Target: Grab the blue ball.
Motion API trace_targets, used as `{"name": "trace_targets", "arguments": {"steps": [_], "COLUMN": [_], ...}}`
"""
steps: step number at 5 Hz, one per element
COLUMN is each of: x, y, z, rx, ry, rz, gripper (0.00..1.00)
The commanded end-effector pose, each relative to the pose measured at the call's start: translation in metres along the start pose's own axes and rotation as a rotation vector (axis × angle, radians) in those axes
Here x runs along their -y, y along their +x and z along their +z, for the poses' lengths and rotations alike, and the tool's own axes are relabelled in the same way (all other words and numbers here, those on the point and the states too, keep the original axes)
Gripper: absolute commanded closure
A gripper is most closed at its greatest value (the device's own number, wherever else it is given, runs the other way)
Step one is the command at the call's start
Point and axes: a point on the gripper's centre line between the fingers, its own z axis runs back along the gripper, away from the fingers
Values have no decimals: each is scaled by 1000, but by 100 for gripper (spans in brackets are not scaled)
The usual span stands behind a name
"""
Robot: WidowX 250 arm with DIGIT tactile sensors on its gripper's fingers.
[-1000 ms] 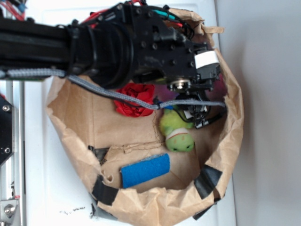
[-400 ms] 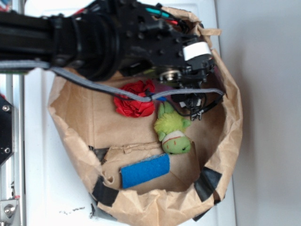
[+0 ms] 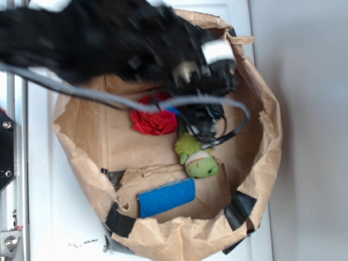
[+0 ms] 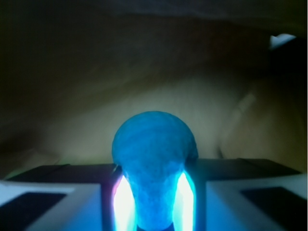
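Your inventory, 2 views.

1. Black robot arm with grey cable: it reaches in from the upper left of the exterior view, blurred, over the crumpled brown paper bag [image 3: 261,163] with black tape patches, which lies open on the white table [image 3: 54,217].

2. Gripper [image 4: 154,202]: in the wrist view you see both fingers [image 4: 62,192] low in the frame, pressed against the sides of item 3, with bright glare along both contact edges. In the exterior view the gripper [image 3: 209,128] is too blurred for you to read the jaws.

3. Small teal-blue round ball with a finely textured surface [image 4: 154,149]: pinched between the fingers, its rounded top standing above them, dim brown paper behind. In the exterior view you get only a small blue sliver [image 3: 173,110] at the arm's edge, beside item 4.

4. Red crumpled cloth object [image 3: 154,119]: on the bag floor, partly under the arm.

5. Green plush toy with a pale band on its head [image 3: 197,160]: just below the gripper.

6. Flat rectangular blue sponge block [image 3: 166,197]: near the bag's lower edge, apart from the toy.
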Motion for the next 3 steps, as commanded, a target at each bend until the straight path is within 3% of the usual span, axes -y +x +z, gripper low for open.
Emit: {"name": "trace_targets", "arguments": {"steps": [1, 2, 3], "x": [-34, -48, -46], "y": [-14, -26, -28], "z": [108, 120, 113], "rx": [-9, 9, 82], "ry": [-184, -228, -180], "rz": [-162, -202, -182], "gripper": [100, 100, 100]}}
